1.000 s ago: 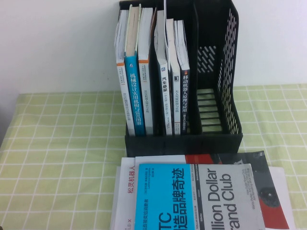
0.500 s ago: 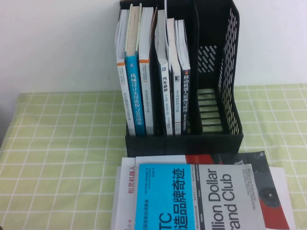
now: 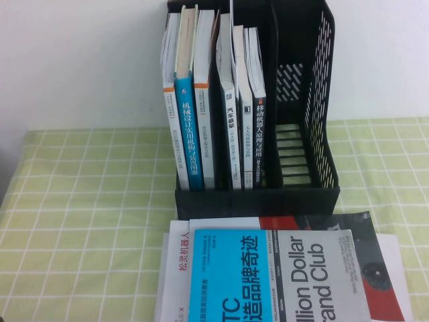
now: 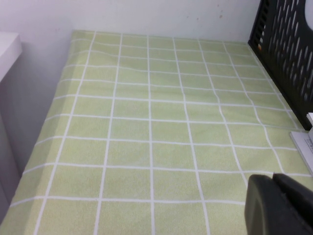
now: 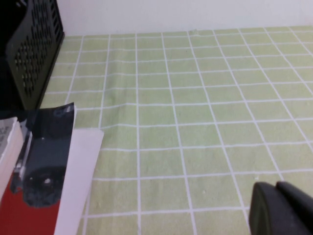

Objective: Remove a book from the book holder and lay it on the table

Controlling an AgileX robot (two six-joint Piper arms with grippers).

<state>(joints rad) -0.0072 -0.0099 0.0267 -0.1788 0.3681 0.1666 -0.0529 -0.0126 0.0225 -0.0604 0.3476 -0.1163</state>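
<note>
Book (image 3: pixel 281 278) in blue and grey lies flat atop a stack on the worktop (image 3: pixel 87 201), before the book holder (image 3: pixel 301 100), so placing looks done. Left gripper (image 4: pixel 281 205) and right gripper (image 5: pixel 283 208) hang low at each side, both closed on nothing.

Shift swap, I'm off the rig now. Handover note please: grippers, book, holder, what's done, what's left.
Left gripper: shut, empty, parked over bare table, left of the book holder.
Right gripper: shut, empty, over the cloth to the holder's right.
Book: blue and grey cover, lying flat on top of the stack of books in front of the holder.
Holder: upright, six books in the left slots, right slot empty.
Done: book out and laid down.
Left: nothing obvious; confirm placement.
</note>
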